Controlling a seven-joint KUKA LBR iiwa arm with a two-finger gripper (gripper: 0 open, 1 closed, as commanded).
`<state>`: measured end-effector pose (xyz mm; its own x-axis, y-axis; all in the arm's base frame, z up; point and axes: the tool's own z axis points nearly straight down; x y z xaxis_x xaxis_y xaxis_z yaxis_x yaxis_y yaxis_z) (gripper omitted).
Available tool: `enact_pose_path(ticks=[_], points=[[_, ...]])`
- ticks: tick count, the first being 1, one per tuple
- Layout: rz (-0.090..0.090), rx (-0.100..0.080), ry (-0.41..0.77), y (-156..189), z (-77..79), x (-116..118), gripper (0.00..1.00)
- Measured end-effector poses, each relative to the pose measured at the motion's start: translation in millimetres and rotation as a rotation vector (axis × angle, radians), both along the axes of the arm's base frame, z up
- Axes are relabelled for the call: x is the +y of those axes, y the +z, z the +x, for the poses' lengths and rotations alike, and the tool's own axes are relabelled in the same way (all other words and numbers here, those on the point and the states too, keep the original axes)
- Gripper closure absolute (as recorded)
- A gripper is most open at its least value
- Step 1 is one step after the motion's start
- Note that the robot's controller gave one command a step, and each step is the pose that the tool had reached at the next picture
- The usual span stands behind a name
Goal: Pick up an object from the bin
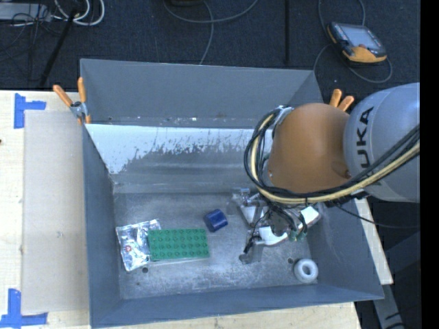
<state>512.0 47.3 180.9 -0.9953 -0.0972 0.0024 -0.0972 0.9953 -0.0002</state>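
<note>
Grey metal bin (206, 101) holds a small blue plastic block (215, 219) mid-floor, a flat green studded plate (178, 244) touching a crinkled silver foil packet (134, 247) at left, a white ring (306, 271) lower right, and the gripper (248, 251) low between block and ring, whether spread or closed I cannot tell.

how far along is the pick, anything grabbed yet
Nothing looks done yet: the green brick plate, the foil packet, the blue block and the white ring all lie on the bin floor. In hand: the gripper is low inside the bin, over bare floor between the blue block and the white ring. Left: taking hold of one thing and lifting it out.
</note>
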Motion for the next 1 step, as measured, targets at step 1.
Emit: enact_pose_path(ticks=[1], points=[[0.001,0.002,0.037,-114.8,46.8,66.0,0.0]])
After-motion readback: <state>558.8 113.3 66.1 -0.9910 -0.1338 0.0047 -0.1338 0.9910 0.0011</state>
